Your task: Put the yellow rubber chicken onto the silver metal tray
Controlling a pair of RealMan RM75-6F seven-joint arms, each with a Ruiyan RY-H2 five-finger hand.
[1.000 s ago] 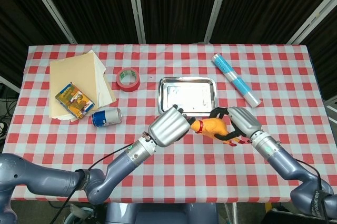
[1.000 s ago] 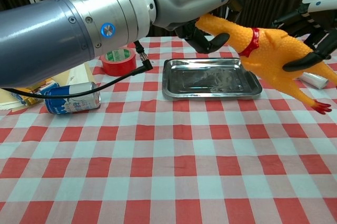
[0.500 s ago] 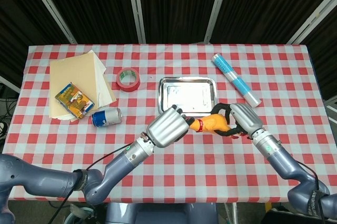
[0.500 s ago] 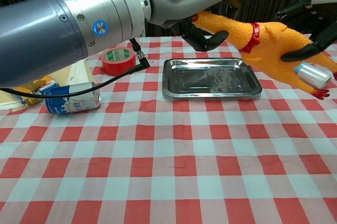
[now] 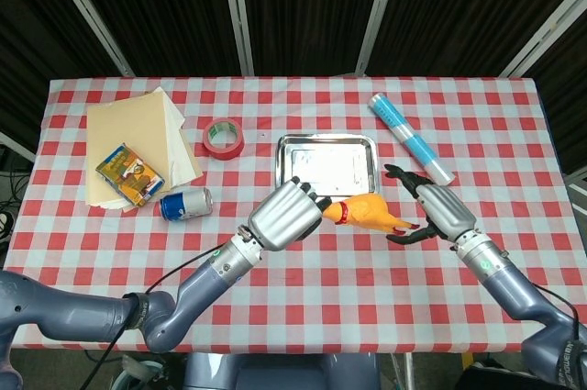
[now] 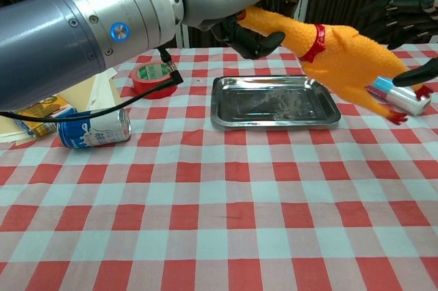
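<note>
The yellow rubber chicken (image 5: pixel 362 212) is held clear of the counter (image 5: pixel 303 261) by its head end, which is pinched in the curled fingers of the left robot hand (image 5: pixel 281 215). In the chest view the same grip is seen at upper centre, with the left robot hand (image 6: pixel 254 31) closed around the beak and head while the body of the yellow rubber chicken (image 6: pixel 342 55) hangs out to the right of the frame.

The long axis of the chicken runs roughly left to right in the head view, head toward frame left and feet toward frame right, sloping downward at the feet end in the chest view.

The right robot hand (image 5: pixel 431 212) is seen just beside the feet, fingers spread and holding nothing; whether a fingertip touches the feet cannot be told.

The silver metal tray (image 5: pixel 287 144) lies just above the chicken in the head view, at frame centre. In the chest view the silver metal tray (image 6: pixel 226 114) sits below and behind the hanging body, with only part of the body over its right end.

The coming move is judged to turn on this offset: the chicken would need to be carried toward the top of the head frame and slightly left before being lowered. The left robot hand is both the nearer and the one with the grip, so the placing is judged to fall to it.
</note>
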